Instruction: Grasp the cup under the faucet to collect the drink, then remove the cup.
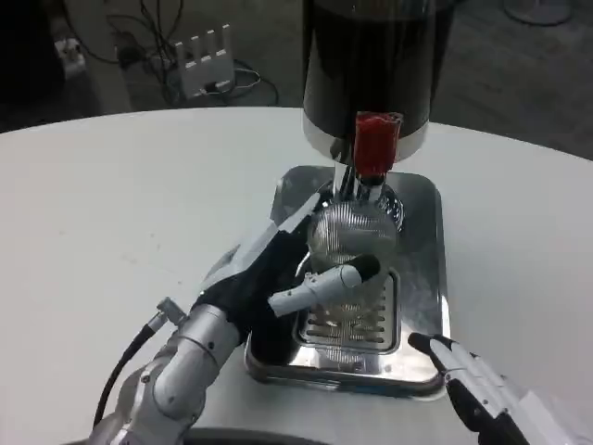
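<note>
A round white table [111, 213] stands in a dim room with cables and a white router [206, 60] on the far floor. On it, a shiny metal drip tray [422, 278] sits beneath a tall dark drink dispenser [371, 65] with a red tap handle [375, 144]. The ribbed clear plastic cup [350, 236] stands on the tray directly under the faucet, not gripped by the left hand [278, 278], whose open fingers are at its near-left side. The right hand [477, 380] waits near right, fingers loosely spread, holding nothing. The cup looks light, thin-walled and easily crushed; a gentle mid-wall hold seems best.
</note>
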Motion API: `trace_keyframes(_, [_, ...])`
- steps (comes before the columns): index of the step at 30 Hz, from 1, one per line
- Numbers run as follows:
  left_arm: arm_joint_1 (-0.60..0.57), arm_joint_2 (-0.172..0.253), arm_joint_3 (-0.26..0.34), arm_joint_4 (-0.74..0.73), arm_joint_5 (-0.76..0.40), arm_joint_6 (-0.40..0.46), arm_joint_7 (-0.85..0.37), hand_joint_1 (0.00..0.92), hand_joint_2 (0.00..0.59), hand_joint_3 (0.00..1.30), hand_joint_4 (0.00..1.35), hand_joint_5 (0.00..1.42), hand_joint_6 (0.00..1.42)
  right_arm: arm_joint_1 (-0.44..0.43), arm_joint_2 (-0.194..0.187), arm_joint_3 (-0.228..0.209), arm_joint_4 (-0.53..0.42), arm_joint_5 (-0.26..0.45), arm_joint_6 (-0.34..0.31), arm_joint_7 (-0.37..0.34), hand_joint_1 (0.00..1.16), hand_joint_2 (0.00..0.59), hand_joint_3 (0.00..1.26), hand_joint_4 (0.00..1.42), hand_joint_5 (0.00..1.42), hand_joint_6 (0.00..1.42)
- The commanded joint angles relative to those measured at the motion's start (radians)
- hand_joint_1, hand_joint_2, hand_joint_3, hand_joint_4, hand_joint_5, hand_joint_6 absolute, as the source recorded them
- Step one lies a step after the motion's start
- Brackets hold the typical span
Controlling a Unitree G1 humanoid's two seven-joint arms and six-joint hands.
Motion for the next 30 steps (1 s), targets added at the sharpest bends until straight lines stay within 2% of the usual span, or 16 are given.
trace_keyframes(1, [0.030,0.007,0.022,-0.033,-0.019,-0.023,0.030,0.074,0.014,0.00,0.00,0.00,0.00,0.015,-0.004,-0.005,-0.012,0.008,-0.021,-0.017,0.60,0.485,0.06,0.00,0.00,0.00])
trace_keyframes(6, [0.090,0.025,0.065,-0.074,-0.040,-0.037,0.068,0.012,0.000,0.00,0.00,0.00,0.00,0.016,-0.005,-0.001,-0.004,0.008,-0.024,-0.023,0.60,0.485,0.06,0.00,0.00,0.00])
trace_keyframes(13, [0.131,0.059,0.123,-0.092,-0.091,-0.049,0.054,0.000,0.000,0.00,0.00,0.00,0.00,0.002,-0.003,0.013,0.000,0.001,-0.021,-0.020,0.60,0.485,0.06,0.00,0.00,0.00])
trace_keyframes(16, [0.141,0.041,0.162,-0.151,-0.158,-0.075,0.055,0.000,0.028,0.00,0.00,0.01,0.00,-0.001,-0.003,0.017,0.005,-0.005,-0.018,-0.019,0.60,0.485,0.06,0.00,0.00,0.00])
trace_keyframes(17, [0.147,0.030,0.173,-0.184,-0.172,-0.082,0.069,0.000,0.041,0.00,0.01,0.09,0.06,-0.001,-0.003,0.019,0.006,-0.007,-0.017,-0.019,0.60,0.485,0.06,0.00,0.00,0.00])
trace_keyframes(18, [0.154,0.018,0.182,-0.224,-0.182,-0.083,0.082,0.000,0.056,0.06,0.08,0.18,0.14,-0.001,-0.001,0.021,0.006,-0.009,-0.016,-0.020,0.60,0.485,0.06,0.00,0.00,0.00])
trace_keyframes(21, [0.184,-0.017,0.197,-0.421,-0.222,-0.007,0.072,0.000,0.082,0.15,0.18,0.31,0.28,0.000,0.003,0.014,0.008,-0.005,-0.011,-0.024,0.60,0.485,0.06,0.00,0.00,0.00])
trace_keyframes(25, [0.223,-0.029,0.214,-0.669,-0.297,0.162,0.010,0.000,0.082,0.17,0.20,0.33,0.29,0.004,0.000,-0.002,0.006,0.005,-0.011,-0.024,0.60,0.485,0.06,0.00,0.00,0.00])
trace_keyframes(30, [0.204,-0.022,0.218,-0.726,-0.366,0.259,-0.069,0.000,0.085,0.23,0.24,0.36,0.32,0.008,0.003,-0.005,0.002,0.009,-0.014,-0.026,0.60,0.485,0.06,0.00,0.00,0.00])
